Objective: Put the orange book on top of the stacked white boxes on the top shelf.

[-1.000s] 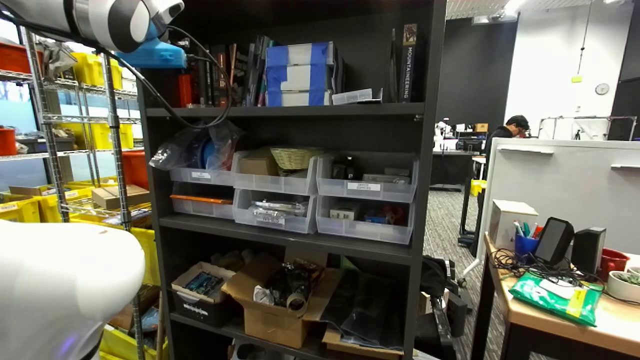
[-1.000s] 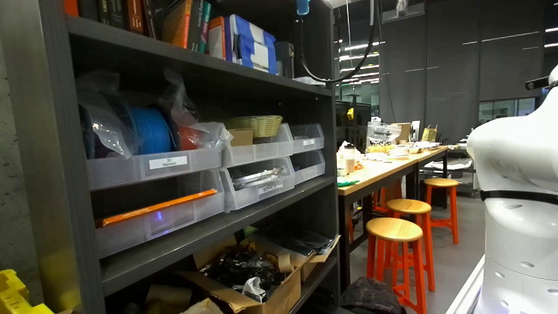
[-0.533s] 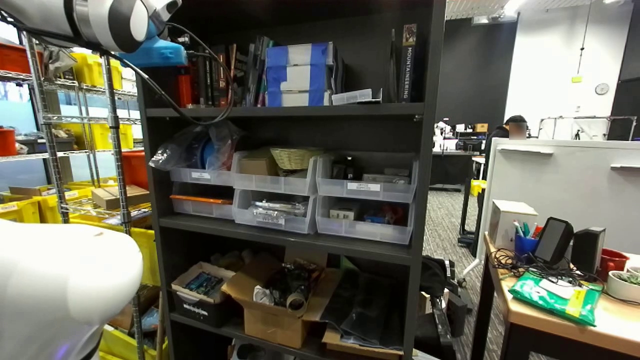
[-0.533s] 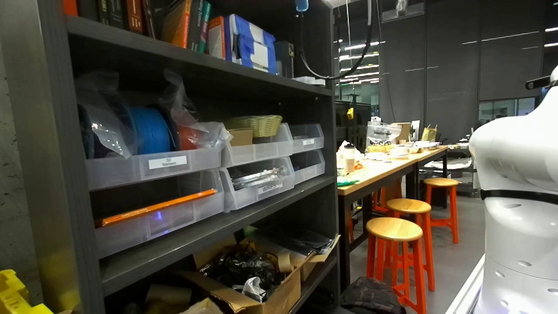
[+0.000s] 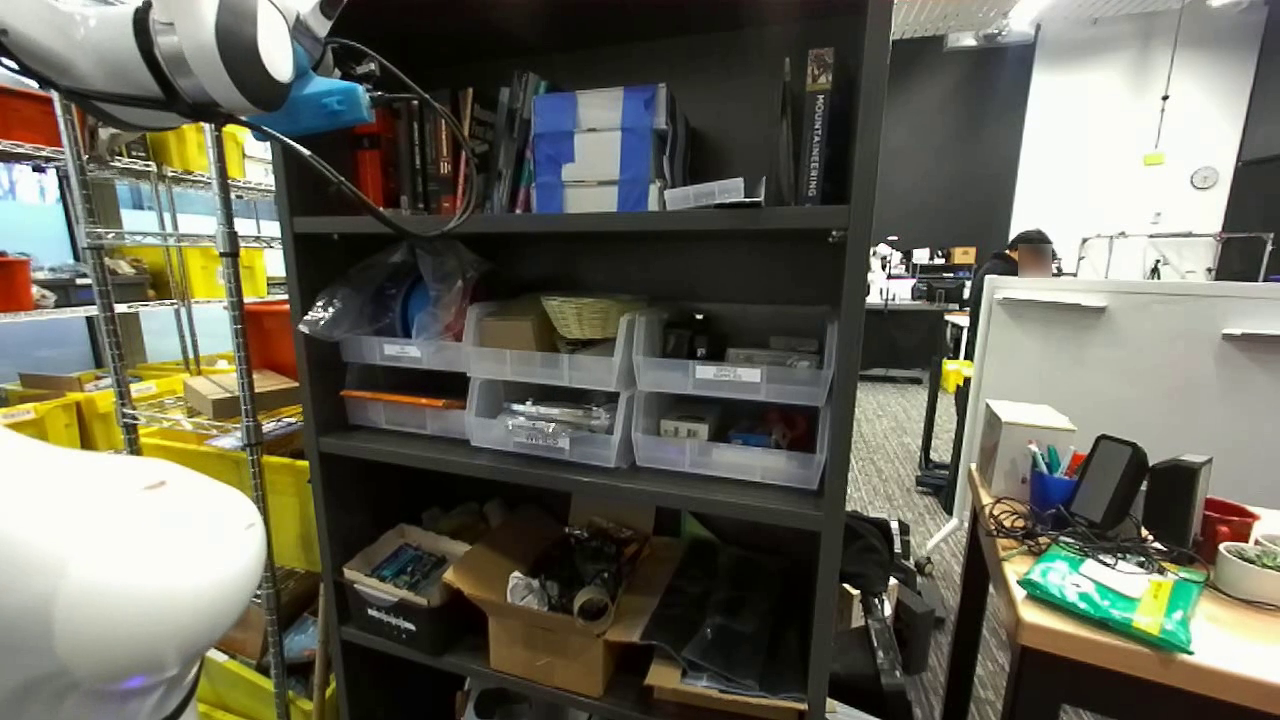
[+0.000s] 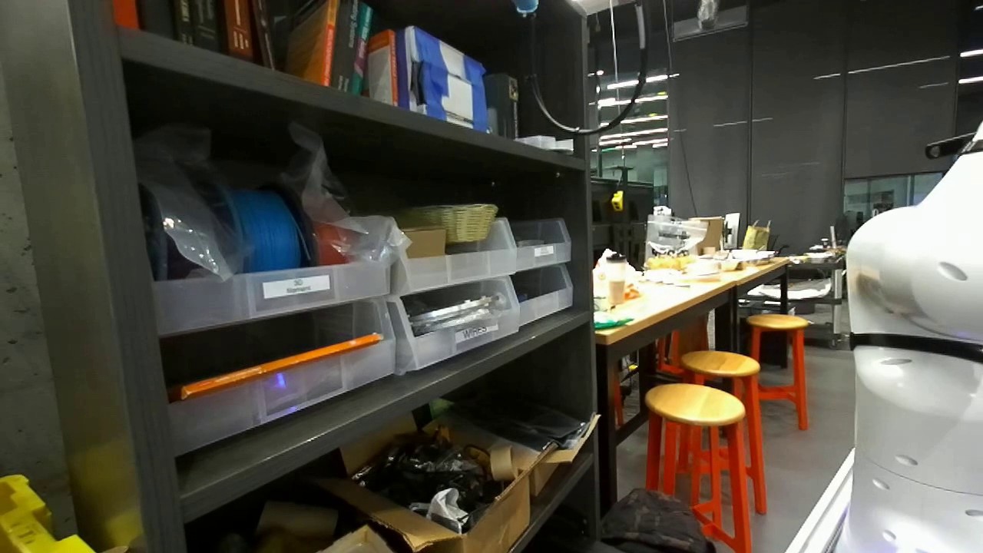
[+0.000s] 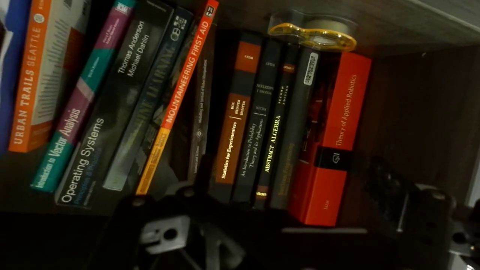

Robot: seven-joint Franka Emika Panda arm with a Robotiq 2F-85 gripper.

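In the upside-down wrist view, my gripper (image 7: 292, 172) is open, its fingers wide apart in front of the upright books. Between them show an orange-brown spine (image 7: 232, 138), dark spines and a thick red book (image 7: 332, 142). The orange-brown book also shows in both exterior views (image 5: 443, 140) (image 6: 239, 31). A thin flat orange item (image 6: 276, 365) lies across the lower left bin. I cannot tell which is the orange book. The stacked white boxes (image 5: 597, 155) (image 6: 457, 84), bound with blue tape, stand on the top shelf (image 5: 570, 221) (image 6: 322, 96). In exterior views the fingers are hidden or out of frame.
A yellow tape dispenser (image 7: 311, 35) lies at the red book's foot. Leaning books (image 7: 101, 93) stand between the gripper and the boxes. A small clear tray (image 5: 705, 192) sits beside the boxes. The arm's cable (image 5: 465, 200) loops before the shelf. Metal racking (image 5: 225, 240) stands at left.
The wrist with its blue mount has tilted and shifted slightly, and the cable loop has risen a little. The arm's lower links have moved back. Books, boxes and bins have not moved.
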